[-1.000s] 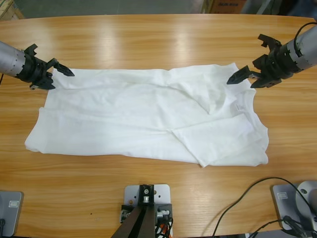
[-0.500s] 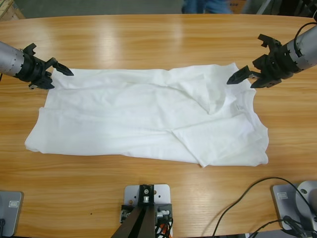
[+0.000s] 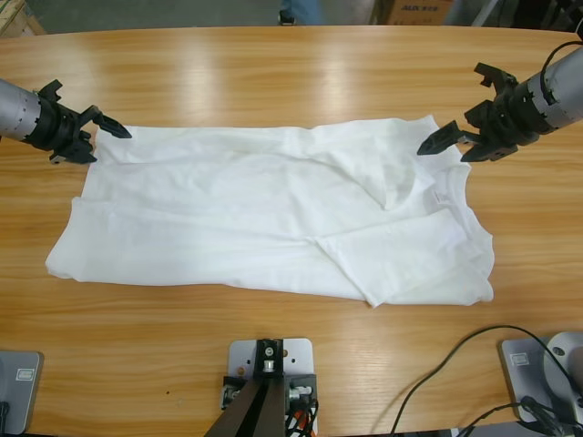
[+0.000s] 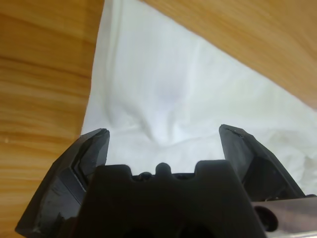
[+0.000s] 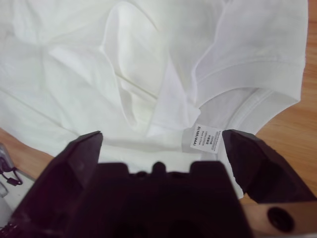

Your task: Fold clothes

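Both pincers, left and right, gape, apparently over T-shirt corners.

Care label in T-shirt neckline: print too small to read. Chest logo not visible, fabric folded over itself near table's right end. Shirt runs off the frame in both wrist views. Person beyond table's far edge cut off, only legs show. Box lettering cropped, unreadable.
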### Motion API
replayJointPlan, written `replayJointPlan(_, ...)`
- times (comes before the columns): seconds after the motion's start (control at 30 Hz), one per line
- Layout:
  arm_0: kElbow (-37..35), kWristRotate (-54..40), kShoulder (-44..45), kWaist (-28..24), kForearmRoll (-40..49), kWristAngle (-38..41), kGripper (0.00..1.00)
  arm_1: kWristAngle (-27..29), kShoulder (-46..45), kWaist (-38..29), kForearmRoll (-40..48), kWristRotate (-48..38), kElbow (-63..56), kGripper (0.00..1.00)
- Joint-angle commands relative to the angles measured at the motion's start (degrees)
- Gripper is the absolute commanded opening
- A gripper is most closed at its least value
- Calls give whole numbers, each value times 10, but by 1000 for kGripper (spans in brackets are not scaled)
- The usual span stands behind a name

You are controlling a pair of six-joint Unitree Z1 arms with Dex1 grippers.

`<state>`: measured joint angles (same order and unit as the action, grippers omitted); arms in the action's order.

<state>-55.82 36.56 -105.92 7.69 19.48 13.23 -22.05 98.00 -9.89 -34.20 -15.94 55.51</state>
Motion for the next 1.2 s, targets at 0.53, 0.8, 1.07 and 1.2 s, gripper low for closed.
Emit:
replayJointPlan(0.53,27,0,-48,-10,-15,-26,862,10,-1,-2,5,6,-20,977)
replayJointPlan(0.8,18,1,-57,-4,-16,-26,862,10,-3,-2,5,6,-21,977)
replayJointPlan(1.07,15,2,-74,12,-22,-26,862,9,-10,-2,5,6,-22,977)
replayJointPlan(1.2,18,2,-79,12,-23,-29,862,9,-13,-2,5,6,-22,977)
